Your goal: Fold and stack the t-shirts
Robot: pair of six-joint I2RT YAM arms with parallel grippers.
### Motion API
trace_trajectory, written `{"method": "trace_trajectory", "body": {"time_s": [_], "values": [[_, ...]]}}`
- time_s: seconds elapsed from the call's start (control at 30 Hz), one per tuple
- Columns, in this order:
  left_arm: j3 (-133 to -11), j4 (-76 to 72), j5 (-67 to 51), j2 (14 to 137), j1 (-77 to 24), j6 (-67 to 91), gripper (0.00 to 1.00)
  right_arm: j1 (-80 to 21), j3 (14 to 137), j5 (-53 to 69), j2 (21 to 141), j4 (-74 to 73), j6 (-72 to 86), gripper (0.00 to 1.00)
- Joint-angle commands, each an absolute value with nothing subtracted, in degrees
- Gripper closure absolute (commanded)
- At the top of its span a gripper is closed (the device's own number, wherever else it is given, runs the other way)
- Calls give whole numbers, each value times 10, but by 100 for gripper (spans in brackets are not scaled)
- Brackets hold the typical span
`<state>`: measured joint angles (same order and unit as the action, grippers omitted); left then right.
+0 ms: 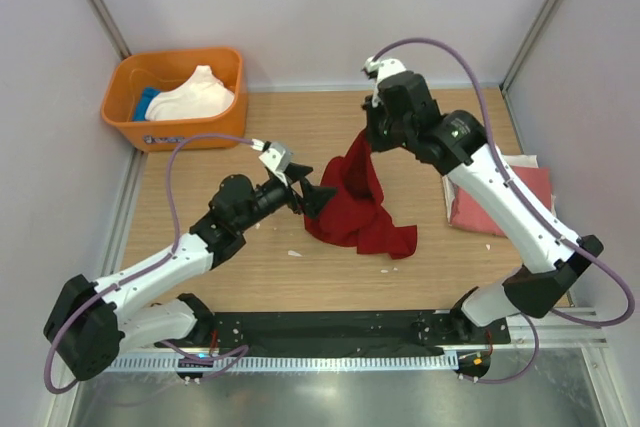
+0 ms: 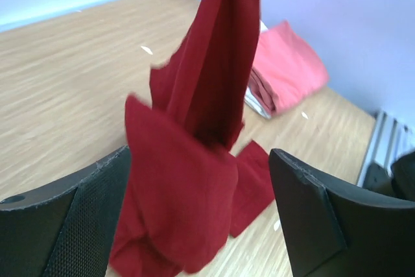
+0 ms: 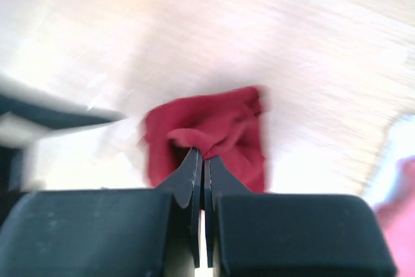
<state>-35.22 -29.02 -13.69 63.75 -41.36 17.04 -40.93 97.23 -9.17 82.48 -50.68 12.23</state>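
A: Found the dark red t-shirt [image 1: 355, 205] where?
B: Hung over the bench [image 1: 300, 127], pinched at its twelve o'clock end by the right pincer [image 1: 370, 133].
A: And the left pincer [image 1: 320, 197]?
B: Spread wide, at its nine o'clock side.

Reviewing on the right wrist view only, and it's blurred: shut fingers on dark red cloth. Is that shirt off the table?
Observer: Partly; the right gripper holds the dark red t-shirt up by one end, its lower part resting on the table.
Operator: And the other arm?
Observer: The left gripper is open beside the hanging cloth, gripping nothing.
Operator: Anything folded?
Observer: A salmon-pink t-shirt lies folded at the table's right edge.
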Motion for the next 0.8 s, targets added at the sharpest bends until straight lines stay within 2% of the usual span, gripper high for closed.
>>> {"method": "trace_trajectory", "body": {"time_s": [0.0, 0.07, 0.17, 0.2, 0.23, 0.3, 0.4, 0.5, 0.63, 0.77], "values": [[-398, -225, -40, 606, -415, 191, 12, -362, 1060, -241, 849, -555, 129, 99], [-423, -165, -10, 611, -415, 195, 12, -340, 1093, -268, 875, -553, 133, 99], [-427, -134, 32, 619, -414, 205, 13, -313, 1154, -241, 918, -548, 134, 99], [-424, -130, 47, 618, -414, 209, 14, -313, 1220, -220, 962, -548, 134, 99], [-421, -127, 67, 613, -414, 214, 13, -314, 1263, -194, 986, -554, 135, 99], [-415, -120, 114, 605, -408, 235, 13, -318, 1415, -62, 1063, -571, 143, 99], [-416, -84, 177, 581, -389, 276, 13, -374, 1562, 41, 1112, -570, 142, 99], [-410, -41, 231, 547, -366, 308, 13, -465, 1493, 71, 1065, -514, 92, 99], [-383, -16, 287, 485, -348, 325, 13, -492, 1354, 115, 940, -495, 37, 99], [-346, -8, 319, 412, -346, 326, 13, -469, 1175, -37, 766, -454, 37, 99]]}}
